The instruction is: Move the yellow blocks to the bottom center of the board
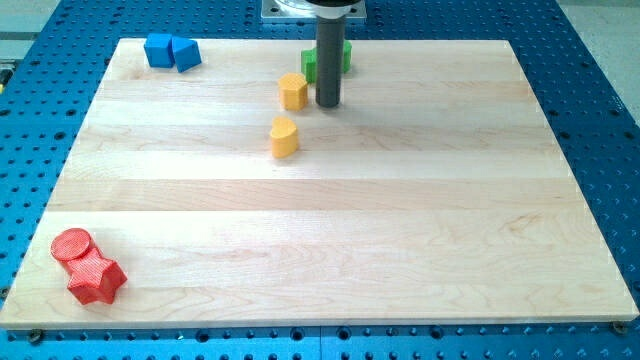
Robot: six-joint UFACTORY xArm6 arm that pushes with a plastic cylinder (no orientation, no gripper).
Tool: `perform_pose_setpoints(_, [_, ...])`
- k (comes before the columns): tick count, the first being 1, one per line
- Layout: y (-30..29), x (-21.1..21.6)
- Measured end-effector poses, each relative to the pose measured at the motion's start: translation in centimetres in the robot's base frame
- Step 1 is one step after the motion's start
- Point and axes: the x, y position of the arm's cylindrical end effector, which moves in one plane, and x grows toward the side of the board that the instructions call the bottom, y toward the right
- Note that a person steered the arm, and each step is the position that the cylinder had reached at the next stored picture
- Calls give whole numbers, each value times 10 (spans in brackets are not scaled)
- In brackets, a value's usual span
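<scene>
Two yellow blocks sit in the upper middle of the board: a yellow hexagonal block (pixel 292 90) near the top edge and a yellow rounded block (pixel 284 137) just below it, apart. My tip (pixel 328 103) rests on the board just right of the upper one; being a bare rod, it grips nothing. A green block (pixel 312 64) stands behind the rod. Two blue blocks (pixel 171 51) occupy the top-left corner; a red cylinder (pixel 71 244) and a red star block (pixel 96 279) touch in the bottom-left corner.
</scene>
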Motion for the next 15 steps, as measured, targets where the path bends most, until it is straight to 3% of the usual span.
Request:
perform_pose_setpoints(3, [-16,-54])
perform_pose_setpoints(4, [-44,-36])
perform_pose_setpoints(8, [-39,138])
perform_pose_setpoints(9, [-34,138])
perform_pose_setpoints(10, [-35,87])
perform_pose_setpoints(11, [6,92])
perform_pose_setpoints(13, [7,194])
perform_pose_setpoints(14, [8,220])
perform_pose_setpoints(15, [8,147])
